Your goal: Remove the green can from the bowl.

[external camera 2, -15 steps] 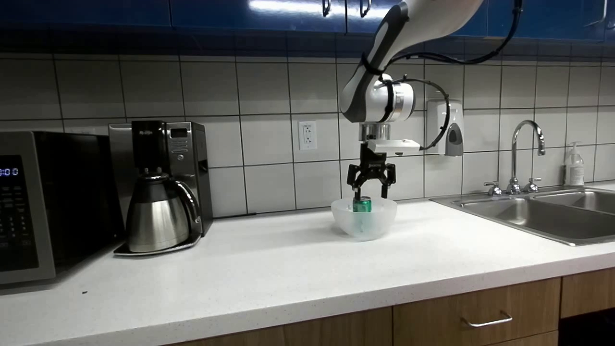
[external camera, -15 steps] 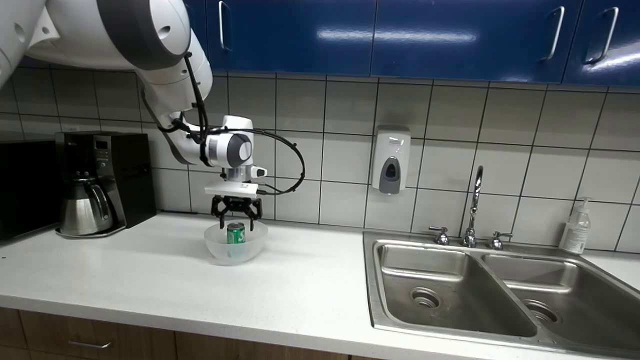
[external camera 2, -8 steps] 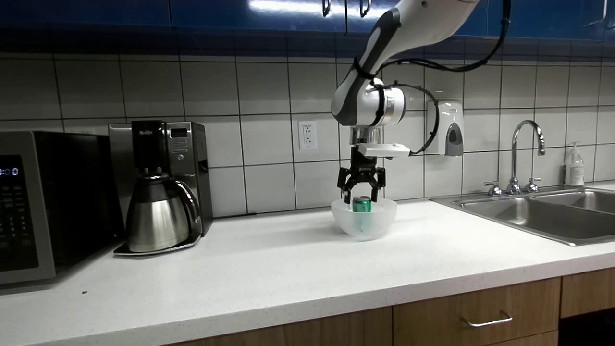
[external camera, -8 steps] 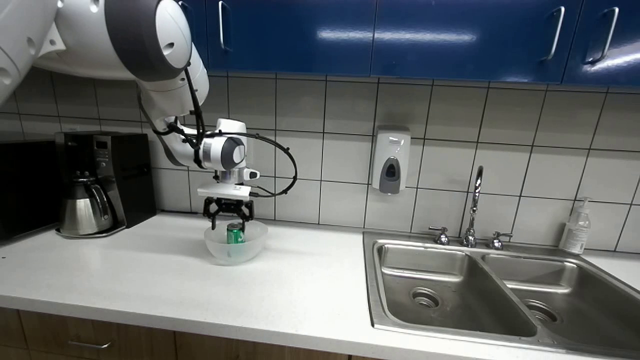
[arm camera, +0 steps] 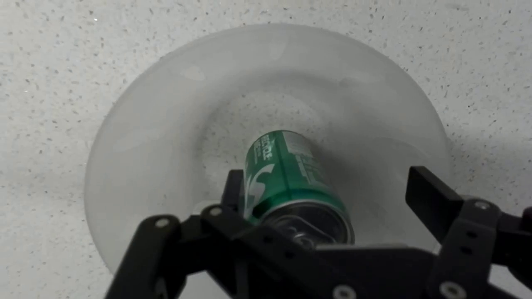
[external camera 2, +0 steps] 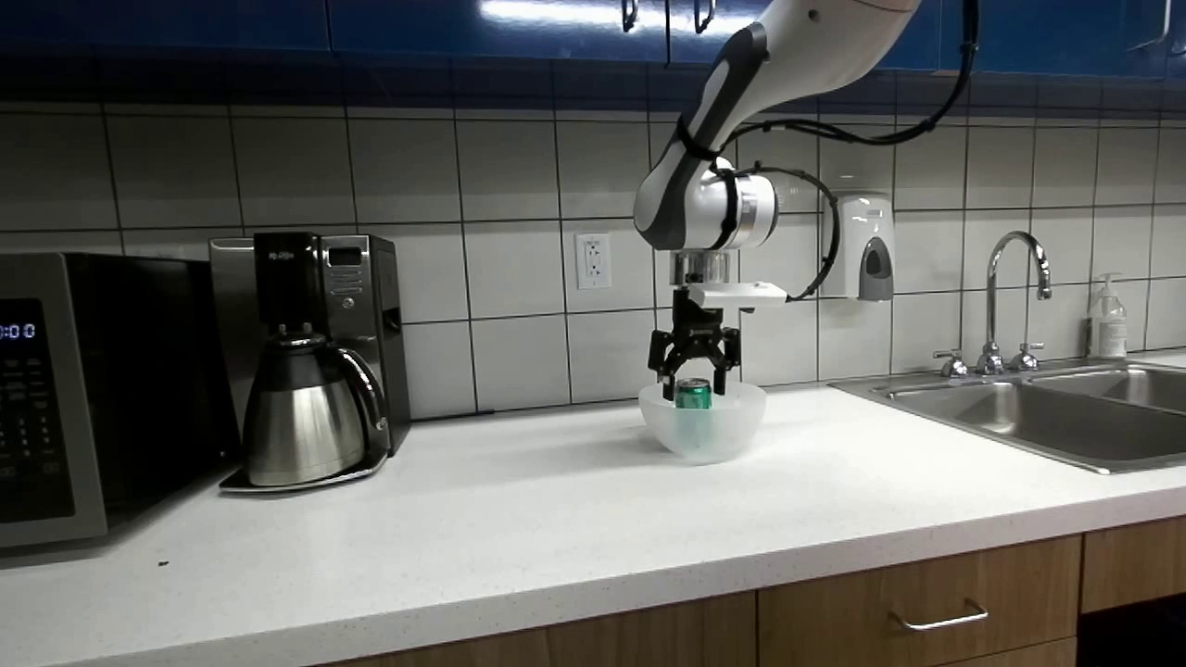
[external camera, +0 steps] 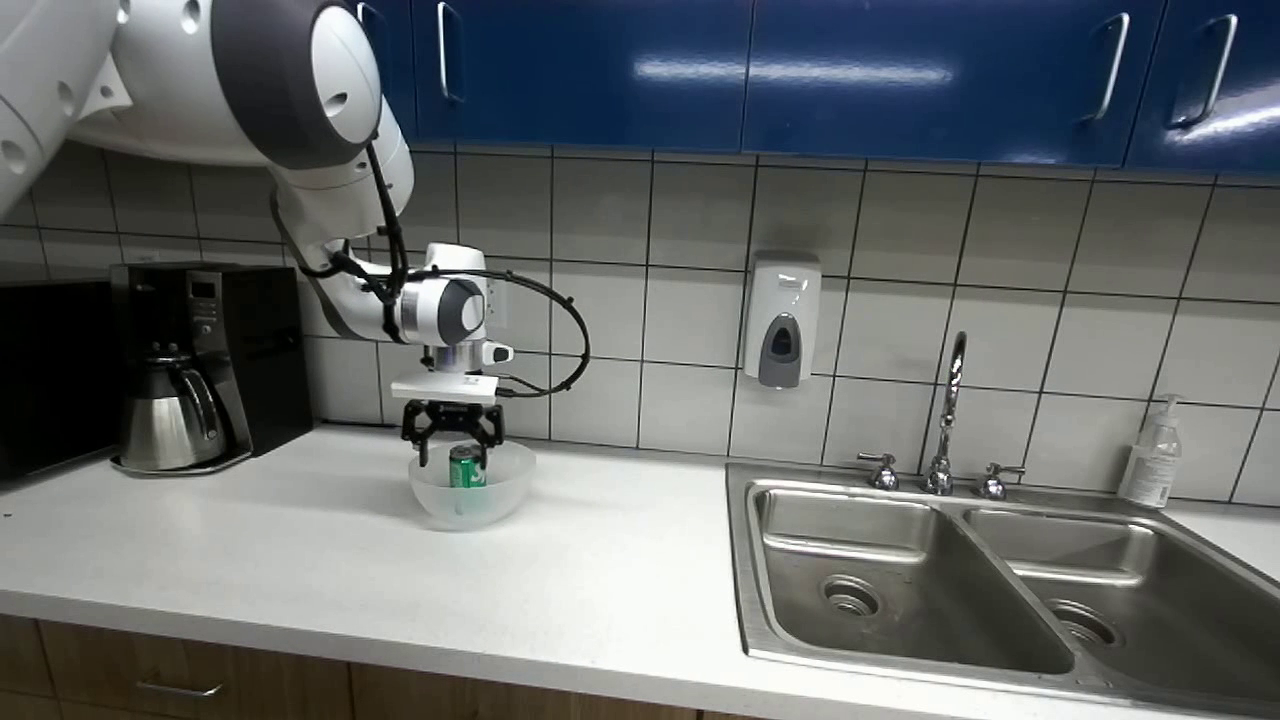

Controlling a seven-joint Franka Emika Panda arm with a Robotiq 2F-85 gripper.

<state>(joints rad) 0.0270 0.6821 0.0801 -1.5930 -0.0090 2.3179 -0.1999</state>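
Observation:
The green can [external camera: 467, 472] stands in the translucent bowl [external camera: 505, 500] on the white counter; both also show in the other views: can [external camera 2: 693, 398], bowl wall [external camera 2: 741, 428]. My gripper [external camera: 453, 461] points straight down over the bowl, its fingertips below the can's top on either side in both exterior views [external camera 2: 694, 393]. In the wrist view my gripper [arm camera: 326, 179] comes in from the bottom, open around the can [arm camera: 282, 174]. The left finger [arm camera: 232, 189] is right against or very close to the can. The right finger [arm camera: 432, 199] is well apart from it. The can's near top edge is partly hidden.
A coffee maker [external camera 2: 306, 417] and a microwave [external camera 2: 139, 389] stand on the counter. A double steel sink [external camera: 745, 560] with a faucet [external camera: 945, 420] is set into it. A tiled wall with a soap dispenser [external camera: 783, 320] is behind the bowl. Blue cabinets [external camera: 600, 70] hang above.
My gripper has moved left and lower in both exterior views, so its fingers now straddle the can. The can has shifted slightly left inside the bowl. The bowl has not moved.

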